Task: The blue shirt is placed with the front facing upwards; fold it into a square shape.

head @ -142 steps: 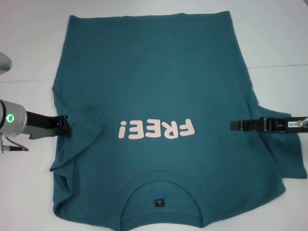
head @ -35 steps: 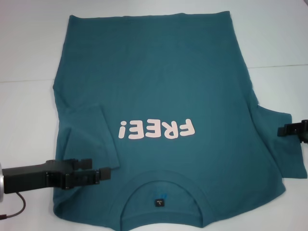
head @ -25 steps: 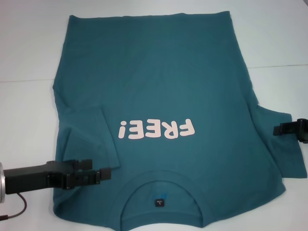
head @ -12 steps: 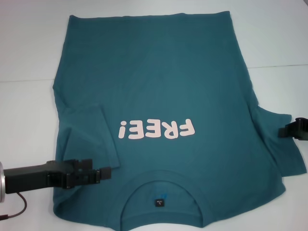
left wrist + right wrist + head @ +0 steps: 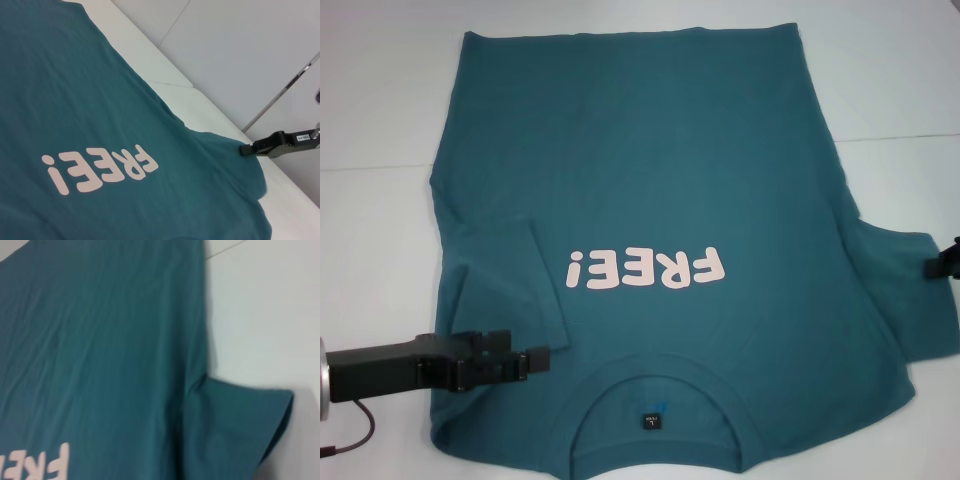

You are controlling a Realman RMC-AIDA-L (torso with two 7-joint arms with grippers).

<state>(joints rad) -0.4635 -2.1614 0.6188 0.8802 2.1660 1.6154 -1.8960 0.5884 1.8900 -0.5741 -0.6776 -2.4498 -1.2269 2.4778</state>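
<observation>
In the head view, the blue shirt (image 5: 660, 250) is spread front up on the white table (image 5: 380, 80), collar near. The left sleeve (image 5: 505, 285) is already folded inward; the left gripper (image 5: 535, 360) is seen over the near left shoulder, as a second ago, and its jaws are open.

In the left wrist view, the right gripper (image 5: 246, 149) touches the right sleeve (image 5: 225, 160), which is unfolded; its jaws are shut. Compared with before, it is drawn back to the right.

In the right wrist view, that sleeve is partly raised.
</observation>
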